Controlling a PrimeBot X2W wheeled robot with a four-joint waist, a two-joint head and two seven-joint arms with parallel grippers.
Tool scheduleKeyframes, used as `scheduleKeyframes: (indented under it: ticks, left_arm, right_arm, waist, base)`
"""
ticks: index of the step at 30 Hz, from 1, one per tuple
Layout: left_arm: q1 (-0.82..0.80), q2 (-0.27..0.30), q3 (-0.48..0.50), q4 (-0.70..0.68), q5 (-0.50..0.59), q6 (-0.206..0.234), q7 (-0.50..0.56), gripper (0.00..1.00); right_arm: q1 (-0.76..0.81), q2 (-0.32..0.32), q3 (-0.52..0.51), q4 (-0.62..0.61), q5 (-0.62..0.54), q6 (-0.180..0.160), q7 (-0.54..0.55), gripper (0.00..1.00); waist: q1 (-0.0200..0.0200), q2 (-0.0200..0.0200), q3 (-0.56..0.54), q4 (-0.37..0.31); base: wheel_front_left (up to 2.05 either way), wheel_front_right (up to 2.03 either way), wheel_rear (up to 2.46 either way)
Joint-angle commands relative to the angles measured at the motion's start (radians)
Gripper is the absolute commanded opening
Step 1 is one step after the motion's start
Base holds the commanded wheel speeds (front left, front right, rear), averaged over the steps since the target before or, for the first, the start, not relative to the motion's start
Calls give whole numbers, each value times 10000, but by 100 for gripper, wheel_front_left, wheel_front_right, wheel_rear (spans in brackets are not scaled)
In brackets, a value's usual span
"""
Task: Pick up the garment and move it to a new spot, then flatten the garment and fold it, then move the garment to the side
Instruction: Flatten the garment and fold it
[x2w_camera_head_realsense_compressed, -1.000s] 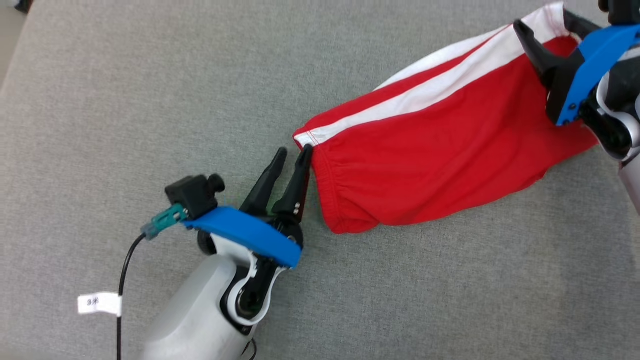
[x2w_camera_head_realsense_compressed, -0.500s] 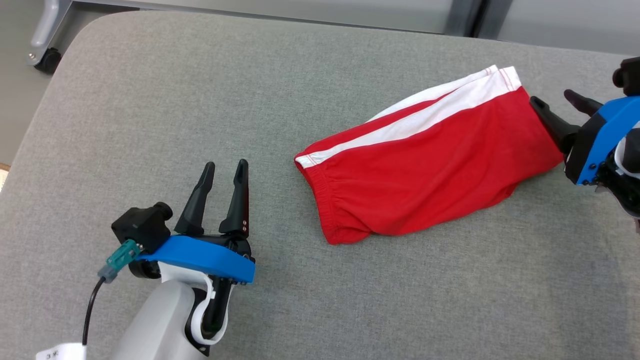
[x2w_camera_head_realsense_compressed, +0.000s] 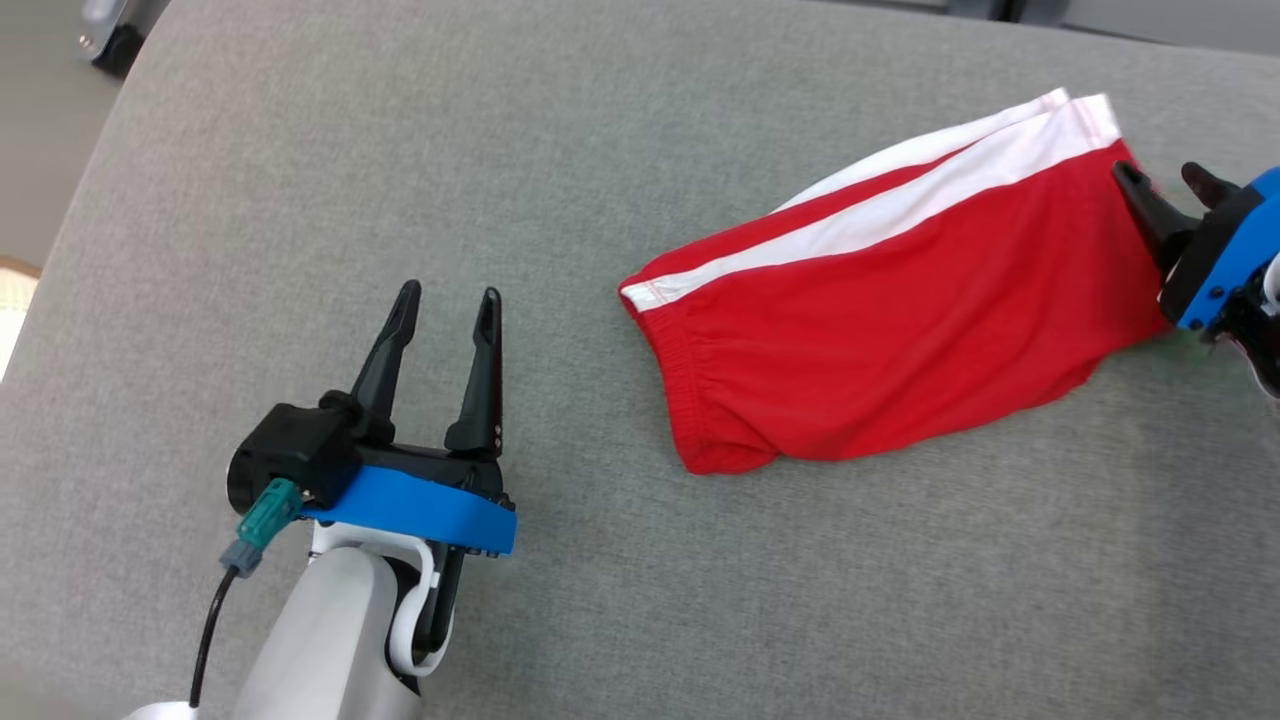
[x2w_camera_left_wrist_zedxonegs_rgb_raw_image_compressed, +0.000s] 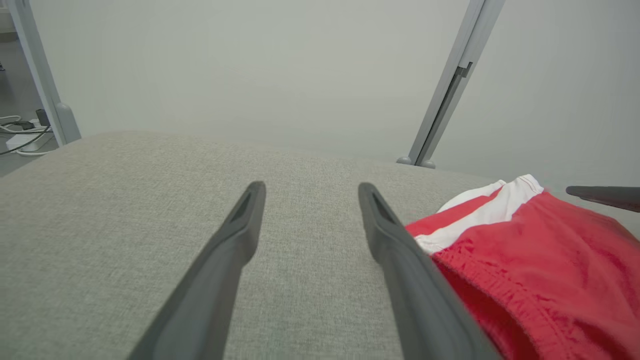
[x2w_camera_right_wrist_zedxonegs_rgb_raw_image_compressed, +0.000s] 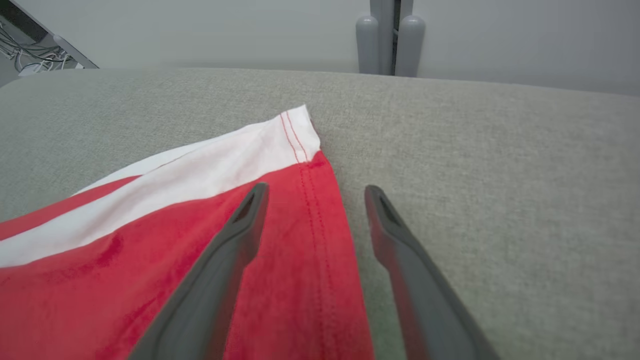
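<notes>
We saw the red, white-striped shorts (x2w_camera_head_realsense_compressed: 900, 330) lying folded flat near the bench's (x2w_camera_head_realsense_compressed: 400, 150) far right edge, waistband leftward.

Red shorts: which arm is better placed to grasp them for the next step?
Right, probably. The right gripper is open with its fingers straddling the hem of the red shorts, one over the cloth. The left gripper, also open, points at bare grey cushion, apart from the waistband.
</notes>
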Motion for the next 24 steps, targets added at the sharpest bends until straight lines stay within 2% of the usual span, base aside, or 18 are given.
scheduleKeyframes:
  ticks: [1,10,11,12,13,17,24]
  left_arm:
    - [6,-49,90,-11,202,-72,-38,100]
    - [-91,-315,174,19,461,-229,-40,100]
    - [-86,-341,178,23,460,-238,-40,100]
    - [-70,-348,201,27,466,-246,-41,100]
    - [-46,-350,240,36,467,-251,-39,100]
    - [109,-373,378,122,514,-266,-41,100]
    - [419,-218,349,98,453,-263,-41,100]
  right_arm:
    - [-175,165,-134,262,-265,5,6,100]
    - [-517,785,-394,1878,-1862,9,345,100]
    - [-458,936,-350,1943,-1931,17,453,81]
    - [-404,1011,-342,1988,-1996,20,496,35]
    - [-348,1077,-304,1945,-2019,22,449,0]
    - [-178,1085,-627,1701,-1773,13,72,0]
    - [335,706,-1043,1011,-2214,3,-440,0]
  waist:
    - [1,0,291,271]
    - [1,0,559,625]
    - [1,0,535,625]
    - [1,0,508,609]
    - [1,0,472,574]
    - [1,0,263,330]
    - [1,0,-406,-351]
  base:
    - [0,0,0]
    - [0,0,0]
    - [0,0,0]
    - [0,0,0]
    - [0,0,0]
    - [0,0,0]
    - [0,0,0]
